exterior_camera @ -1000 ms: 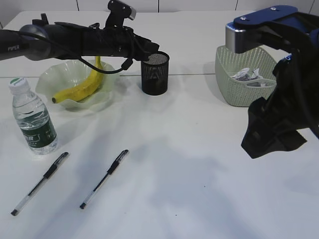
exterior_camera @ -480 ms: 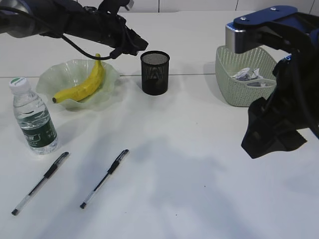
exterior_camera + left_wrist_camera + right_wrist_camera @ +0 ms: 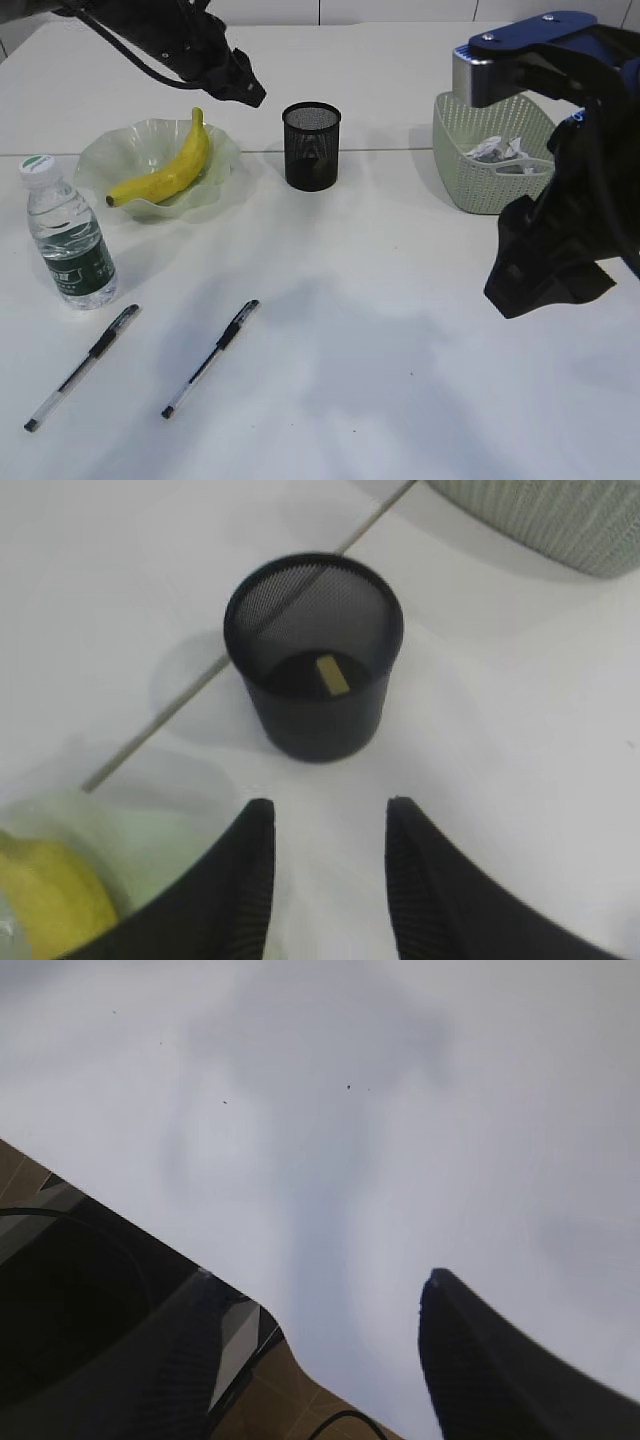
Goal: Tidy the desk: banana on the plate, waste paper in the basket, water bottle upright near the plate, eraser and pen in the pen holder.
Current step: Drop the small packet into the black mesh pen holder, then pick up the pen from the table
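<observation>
We see the yellow banana (image 3: 165,172) plated, crumpled paper (image 3: 497,152) basketed, a tan eraser (image 3: 333,674) in the black mesh holder (image 3: 314,652), two black-capped pens (image 3: 209,358) left, both grippers (image 3: 325,875) open and empty.

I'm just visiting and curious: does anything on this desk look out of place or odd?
Two pens lie loose on the table at the front left, not in the black mesh pen holder. Nothing looks spilled or damaged; the banana lies on its plate and the water bottle stands upright.
</observation>
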